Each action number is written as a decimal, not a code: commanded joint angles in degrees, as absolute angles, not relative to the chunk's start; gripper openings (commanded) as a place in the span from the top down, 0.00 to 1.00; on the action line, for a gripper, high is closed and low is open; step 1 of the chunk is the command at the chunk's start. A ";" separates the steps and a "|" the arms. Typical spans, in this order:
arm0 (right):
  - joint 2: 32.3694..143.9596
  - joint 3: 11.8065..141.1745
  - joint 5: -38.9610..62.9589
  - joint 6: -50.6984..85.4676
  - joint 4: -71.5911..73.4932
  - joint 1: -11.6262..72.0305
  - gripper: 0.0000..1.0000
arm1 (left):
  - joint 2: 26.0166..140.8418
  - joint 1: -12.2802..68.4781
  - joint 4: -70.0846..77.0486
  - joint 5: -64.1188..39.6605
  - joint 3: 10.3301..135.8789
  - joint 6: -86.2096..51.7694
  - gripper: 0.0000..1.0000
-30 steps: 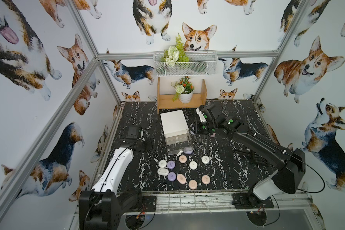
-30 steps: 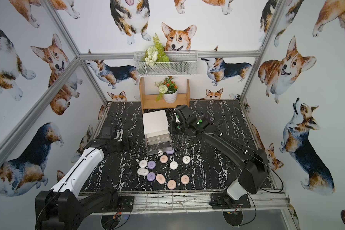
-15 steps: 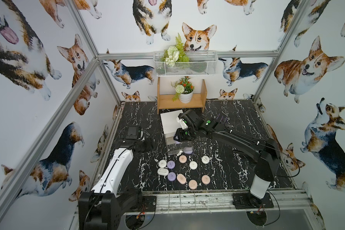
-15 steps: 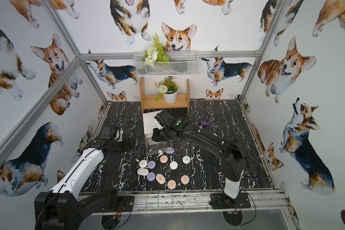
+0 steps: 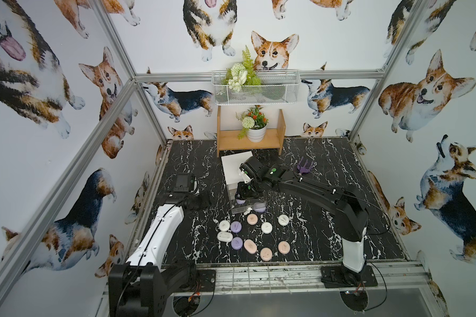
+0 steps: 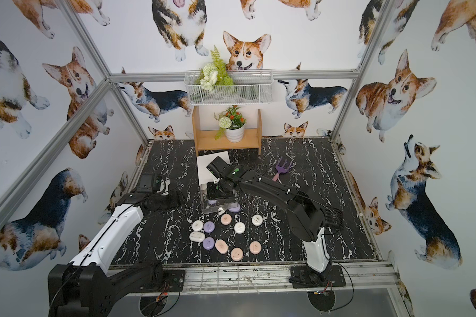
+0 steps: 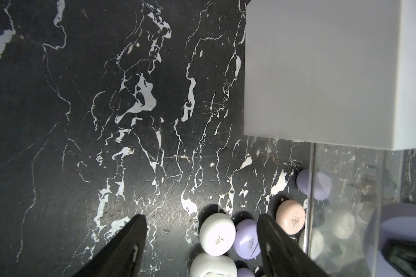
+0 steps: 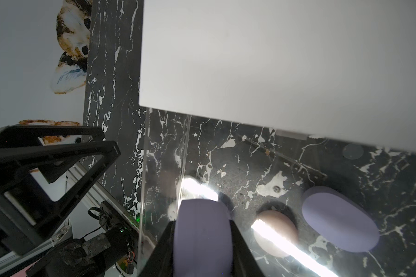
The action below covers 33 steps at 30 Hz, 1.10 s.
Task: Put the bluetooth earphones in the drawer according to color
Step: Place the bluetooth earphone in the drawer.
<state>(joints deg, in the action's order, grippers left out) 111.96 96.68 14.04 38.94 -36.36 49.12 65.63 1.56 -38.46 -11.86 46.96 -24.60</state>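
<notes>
One lilac case (image 8: pixel 202 254), light, rigid, slick, is pinched across its sides in your right end effector (image 8: pixel 201 225) over the drawer (image 8: pixel 274 167); left end effector (image 7: pixel 201 217) gapes empty.

Robot test cell: aluminium frame (image 5: pixel 341 74), corgi-print walls (image 5: pixel 437 87).

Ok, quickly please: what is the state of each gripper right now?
Left gripper: open, holding nothing.
Right gripper: closed on a lilac earphone case.
</notes>
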 commanded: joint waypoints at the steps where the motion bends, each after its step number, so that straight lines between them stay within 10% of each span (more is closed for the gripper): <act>1: 112.92 97.86 15.03 39.46 -35.27 49.26 0.65 | 65.39 1.37 -37.97 -12.05 46.89 -24.35 0.22; 21: 111.99 101.39 10.81 38.16 -39.76 49.31 0.45 | 65.14 1.24 -38.85 -11.89 47.37 -24.26 0.22; 33: 108.87 99.46 9.22 37.43 -40.37 49.26 0.58 | 64.69 1.30 -39.10 -11.60 47.31 -24.39 0.22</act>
<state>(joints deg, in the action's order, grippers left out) 108.68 100.03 8.95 38.44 -39.29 49.12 64.97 1.34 -38.89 -11.90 47.09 -24.58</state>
